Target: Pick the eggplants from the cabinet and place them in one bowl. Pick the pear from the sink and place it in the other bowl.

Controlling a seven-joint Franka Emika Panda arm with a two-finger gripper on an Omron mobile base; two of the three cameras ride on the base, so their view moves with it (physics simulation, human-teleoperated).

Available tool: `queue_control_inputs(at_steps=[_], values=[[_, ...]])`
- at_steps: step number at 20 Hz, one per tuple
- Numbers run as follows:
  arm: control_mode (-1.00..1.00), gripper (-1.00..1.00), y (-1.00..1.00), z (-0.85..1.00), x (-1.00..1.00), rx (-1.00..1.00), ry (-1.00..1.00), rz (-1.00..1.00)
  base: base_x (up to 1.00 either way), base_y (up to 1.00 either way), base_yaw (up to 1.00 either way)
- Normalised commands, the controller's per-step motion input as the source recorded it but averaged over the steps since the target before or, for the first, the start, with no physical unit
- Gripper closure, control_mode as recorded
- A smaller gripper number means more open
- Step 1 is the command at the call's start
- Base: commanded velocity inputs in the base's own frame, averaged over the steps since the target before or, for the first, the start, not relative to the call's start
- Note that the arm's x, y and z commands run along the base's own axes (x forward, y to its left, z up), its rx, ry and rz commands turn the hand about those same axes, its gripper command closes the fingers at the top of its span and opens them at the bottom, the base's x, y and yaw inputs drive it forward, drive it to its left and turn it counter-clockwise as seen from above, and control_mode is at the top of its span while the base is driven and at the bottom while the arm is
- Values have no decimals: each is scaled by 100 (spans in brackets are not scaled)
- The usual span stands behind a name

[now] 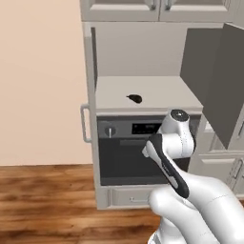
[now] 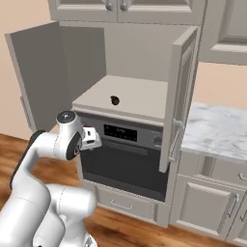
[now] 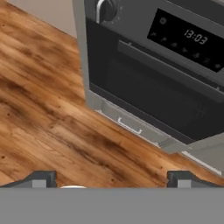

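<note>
- While the arm is folded low in front of the oven, the claw (image 3: 111, 179) stands wide, its two dark fingertips (image 3: 41, 178) far apart at the bottom of the hand view, with nothing between them.
- Beyond the tips in the hand view lies the wooden floor (image 3: 48, 109), and past it the oven (image 3: 153, 87) with its dark door, a round knob (image 3: 107, 9) at the upper left of its panel and a lit clock display (image 3: 194, 37).
- Under the oven door sits a narrow drawer (image 3: 131, 126) with a small handle.
- From the base views, the hand sits in front of the oven's control panel, below the front edge of the cabinet shelf (image 1: 143, 93).
- One small dark eggplant (image 1: 135, 98) lies on that shelf, near its front edge and left of the middle; in the right base view the eggplant (image 2: 115, 100) sits likewise near the front edge, well apart from the claw.
- Both cabinet doors stand swung out: the left door (image 2: 36, 77) and the right door (image 2: 181, 96).
- To the right of the cabinet runs a marble bench (image 2: 217, 130), with closed lower cabinets (image 2: 202, 202) beneath it.
</note>
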Motion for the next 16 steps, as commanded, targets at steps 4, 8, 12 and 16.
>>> queue_control_inputs(at_steps=[4, 8, 12, 16], values=[[100, -100, 0, 0, 0, 0, 0, 0, 55, 0, -4], [100, -100, 0, 0, 0, 0, 0, 0, 53, 0, -4], [100, -100, 0, 0, 0, 0, 0, 0, 54, 0, -4], [100, -100, 0, 0, 0, 0, 0, 0, 51, 0, -4]])
